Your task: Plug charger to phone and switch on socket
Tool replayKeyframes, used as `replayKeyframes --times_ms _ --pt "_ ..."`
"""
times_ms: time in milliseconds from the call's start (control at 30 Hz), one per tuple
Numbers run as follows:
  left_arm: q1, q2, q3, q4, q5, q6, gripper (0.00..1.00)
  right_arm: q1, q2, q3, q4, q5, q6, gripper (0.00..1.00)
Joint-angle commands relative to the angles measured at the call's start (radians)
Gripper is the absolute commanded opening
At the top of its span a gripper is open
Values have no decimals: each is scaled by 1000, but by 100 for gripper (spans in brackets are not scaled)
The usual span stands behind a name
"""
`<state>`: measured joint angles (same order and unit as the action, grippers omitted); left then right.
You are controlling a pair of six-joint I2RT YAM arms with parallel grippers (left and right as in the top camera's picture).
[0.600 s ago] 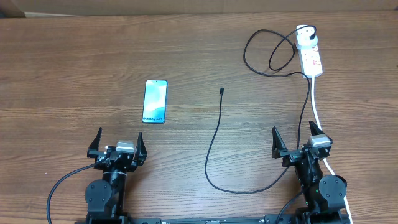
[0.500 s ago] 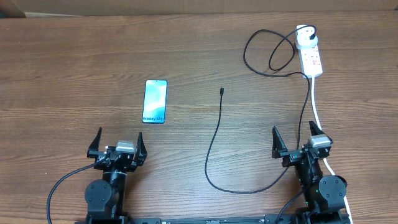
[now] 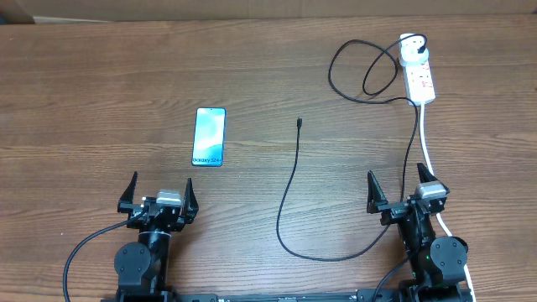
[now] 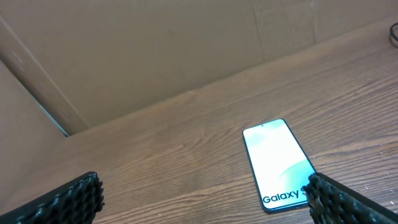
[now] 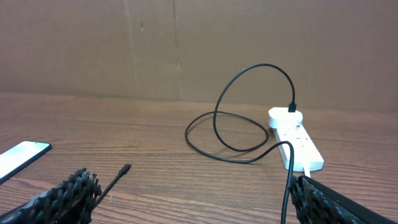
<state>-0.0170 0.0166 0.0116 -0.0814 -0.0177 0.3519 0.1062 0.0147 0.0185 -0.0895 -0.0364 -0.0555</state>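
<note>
Brown wood-grain table (image 3: 101, 75) fills the whole overhead view, w/ a cardboard wall (image 4: 155, 50) behind it in the wrist cams. Quick status: compared w/ the overhead pics from half a sec ago, nothing has moved afaict. Both arms are parked along the bottom edge and every item is in the same spot, so imo the task hasn't really started yet.

Going left to right. Left gripper (image 3: 162, 179) sits lower left, jaws spread wide, nothing in them. The phone (image 3: 209, 136) lies flat just up and a bit right of it, screen up, the "Galaxy" text end facing the gripper. In the left wrist cam the phone (image 4: 278, 163) is near the right-hand finger (image 4: 348, 202), not touching.

Center frame: the charger (image 3: 289, 189) snakes up from the bottom, and its connector tip (image 3: 299, 122) lies loose on the wood, well apart from the phone and from both grippers.

Right gripper (image 3: 396, 173) is lower right, also wide apart and empty, w/ the cable passing close by it. The socket (image 3: 419, 75) is upper right, well away from it, white cord (image 3: 428, 151) trailing down. The charger's plug (image 3: 417, 44) looks already seated in the socket's far end. Can't tell the switch state, too small.

Guessing the connector tip gets grabbed first.
</note>
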Motion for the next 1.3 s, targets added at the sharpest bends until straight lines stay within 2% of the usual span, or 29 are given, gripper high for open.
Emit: replayKeyframes --times_ms 0,1067,1167,1267 --pt "10 -12 -7 5 11 22 99 6 -12 -10 6 10 2 100" --pt "10 -12 -7 6 8 24 100 6 -12 -10 6 10 2 100" --pt "10 -12 -7 6 1 100 100 6 -12 -10 6 9 2 100" --pt "10 -12 -7 5 10 112 100 6 -12 -10 6 10 2 100"
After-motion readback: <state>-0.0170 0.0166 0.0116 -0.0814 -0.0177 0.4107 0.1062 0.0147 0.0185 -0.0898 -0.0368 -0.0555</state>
